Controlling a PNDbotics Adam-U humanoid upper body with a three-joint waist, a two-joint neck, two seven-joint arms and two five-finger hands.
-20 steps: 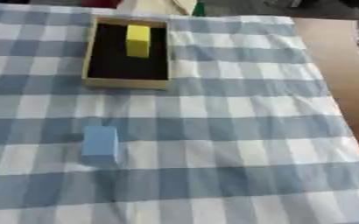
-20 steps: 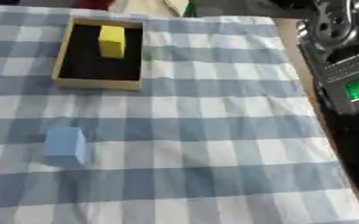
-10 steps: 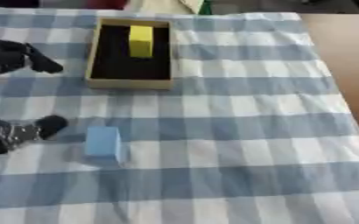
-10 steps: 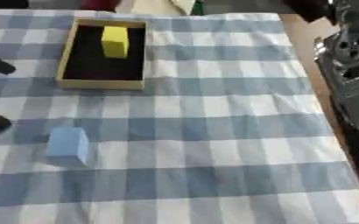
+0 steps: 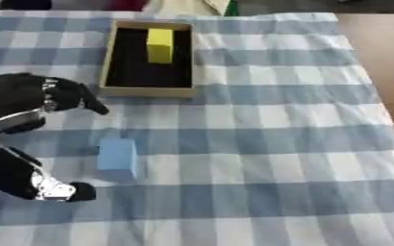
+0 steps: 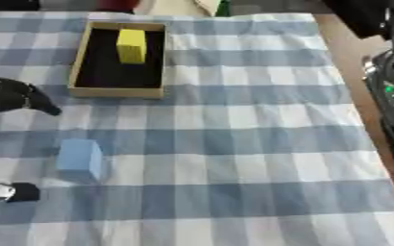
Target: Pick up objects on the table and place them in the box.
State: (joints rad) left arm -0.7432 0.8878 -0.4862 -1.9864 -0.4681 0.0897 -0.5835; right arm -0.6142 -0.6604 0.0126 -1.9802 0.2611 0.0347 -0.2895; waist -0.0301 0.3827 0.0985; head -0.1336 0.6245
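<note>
The robot's black left hand (image 5: 28,103) comes in from the left edge and is cut off there, so only part of its palm shows; its fingers (image 5: 87,98) and its thumb (image 5: 53,190) are spread wide apart, one above and one below the light blue rectangular block (image 5: 117,156), and neither touches it. The right hand shows only in part, along the right edge of the right eye view.

The blue block has smooth, matt faces and squared corners; it stands on the blue-and-white checked cloth (image 5: 267,144) that covers the table, near the hand and well apart from the box. The shallow tan box with a black lining (image 5: 146,58) lies at the far side of the cloth; a yellow rectangular block (image 5: 159,45) lies inside it, toward its far end.

At the far edge a few things are cropped: something pale (image 5: 183,6) and a green sliver (image 5: 230,6); bare brown tabletop (image 5: 385,53) shows at the right, past the cloth's edge.
</note>
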